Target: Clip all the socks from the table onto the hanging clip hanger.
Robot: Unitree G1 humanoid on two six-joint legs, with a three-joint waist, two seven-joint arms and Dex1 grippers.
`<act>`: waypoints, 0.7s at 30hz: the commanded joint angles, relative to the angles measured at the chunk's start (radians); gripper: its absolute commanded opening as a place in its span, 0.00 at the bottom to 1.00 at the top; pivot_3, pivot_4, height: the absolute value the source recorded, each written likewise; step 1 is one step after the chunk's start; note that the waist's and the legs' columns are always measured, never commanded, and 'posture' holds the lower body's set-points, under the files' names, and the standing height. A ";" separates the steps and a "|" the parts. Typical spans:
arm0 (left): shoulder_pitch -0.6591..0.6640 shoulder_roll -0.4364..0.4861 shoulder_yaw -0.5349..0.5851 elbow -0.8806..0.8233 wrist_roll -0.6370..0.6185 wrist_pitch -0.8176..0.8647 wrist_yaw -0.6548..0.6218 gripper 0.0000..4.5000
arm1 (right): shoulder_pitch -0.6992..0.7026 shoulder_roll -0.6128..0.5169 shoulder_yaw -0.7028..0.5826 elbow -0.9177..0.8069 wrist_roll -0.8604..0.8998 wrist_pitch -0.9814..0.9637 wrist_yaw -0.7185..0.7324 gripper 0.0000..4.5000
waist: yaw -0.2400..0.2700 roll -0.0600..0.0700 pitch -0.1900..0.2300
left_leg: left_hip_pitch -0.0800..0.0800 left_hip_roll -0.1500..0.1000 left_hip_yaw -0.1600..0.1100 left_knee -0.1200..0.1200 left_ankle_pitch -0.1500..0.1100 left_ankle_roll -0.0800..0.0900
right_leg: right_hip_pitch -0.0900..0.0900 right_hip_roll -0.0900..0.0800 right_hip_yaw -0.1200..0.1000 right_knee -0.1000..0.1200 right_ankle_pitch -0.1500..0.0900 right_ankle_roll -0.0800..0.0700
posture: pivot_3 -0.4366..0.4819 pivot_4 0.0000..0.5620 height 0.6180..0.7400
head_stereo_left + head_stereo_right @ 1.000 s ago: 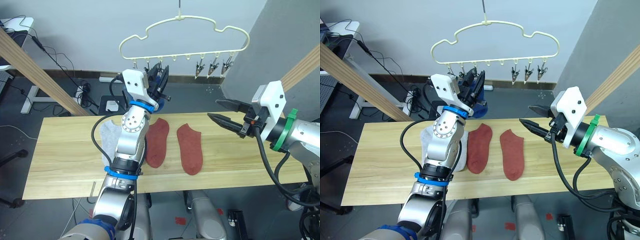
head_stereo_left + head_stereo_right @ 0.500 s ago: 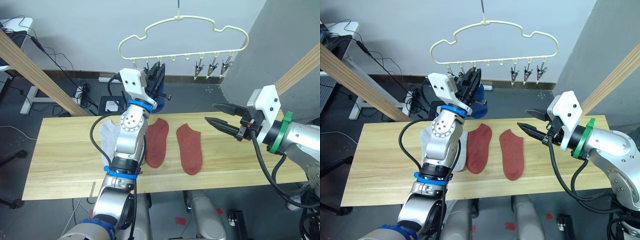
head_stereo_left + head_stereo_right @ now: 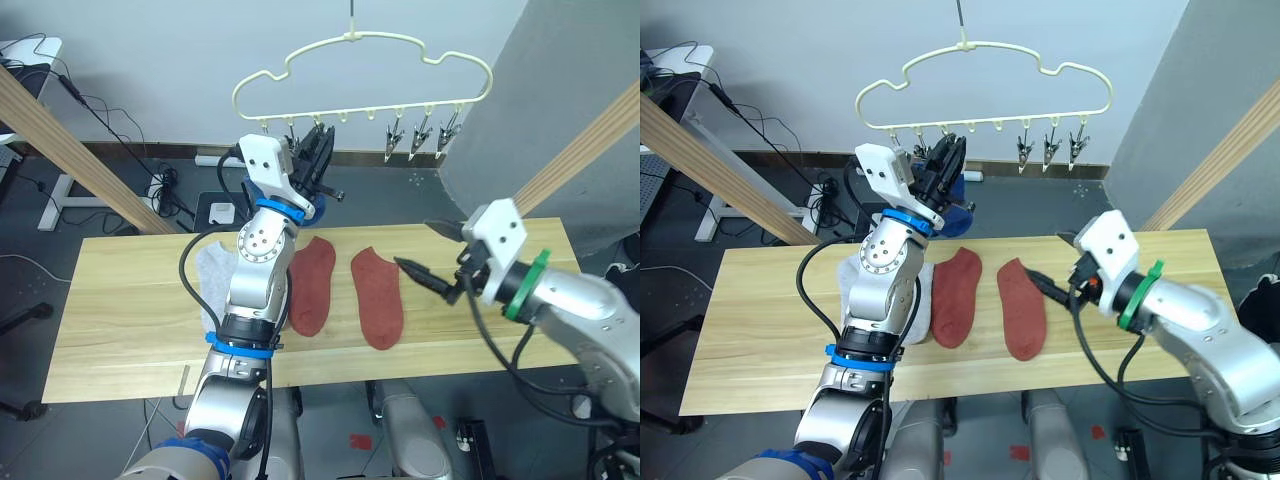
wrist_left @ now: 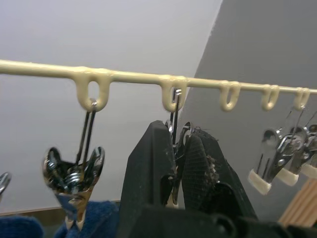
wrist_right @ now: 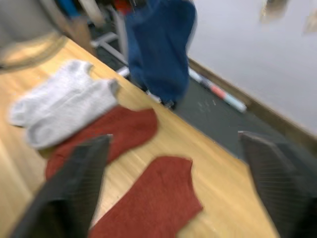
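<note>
Left gripper: raised to the hanger, fingers pinching a clip, apparently to hold it open for you. Right gripper: fingers spread, still high above the table, moving toward the red socks for a pickup. Grey socks lie flat on the table; blue socks already hang.

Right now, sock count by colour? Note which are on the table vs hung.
Rust-red socks: 2, flat on the table.
Light grey socks: 2, it seems, overlapped on the table.
Blue socks: 2 seen, hanging from the clip hanger.
Total: 6 seen, 4 of them on the table.
</note>
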 commanded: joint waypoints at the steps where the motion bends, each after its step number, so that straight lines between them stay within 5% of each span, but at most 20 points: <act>1: 0.009 0.019 -0.008 -0.076 -0.040 0.028 -0.057 0.06 | 0.033 0.095 0.118 0.070 -0.147 -0.050 -0.134 1.00 | -0.001 0.000 0.000 | 0.000 0.000 0.000 0.000 0.000 0.000 | 0.000 0.000 0.000 0.000 0.000 0.000 | 0.30 0.63 1.00; 7: 0.005 0.062 -0.011 -0.101 -0.078 0.087 -0.132 0.06 | 0.018 0.274 0.266 0.377 -0.389 -0.217 -0.290 1.00 | -0.002 -0.001 -0.001 | 0.000 0.000 0.000 0.001 0.000 0.000 | 0.000 0.000 0.000 0.001 -0.002 0.003 | 0.30 0.64 1.00; 21: -0.003 0.095 -0.002 -0.144 -0.167 0.199 -0.229 0.06 | 0.031 0.473 0.260 0.704 -0.478 -0.320 -0.286 0.96 | -0.001 -0.002 -0.002 | 0.001 0.000 -0.001 0.000 0.000 0.000 | 0.000 0.000 0.000 0.001 0.000 0.000 | 0.31 0.64 1.00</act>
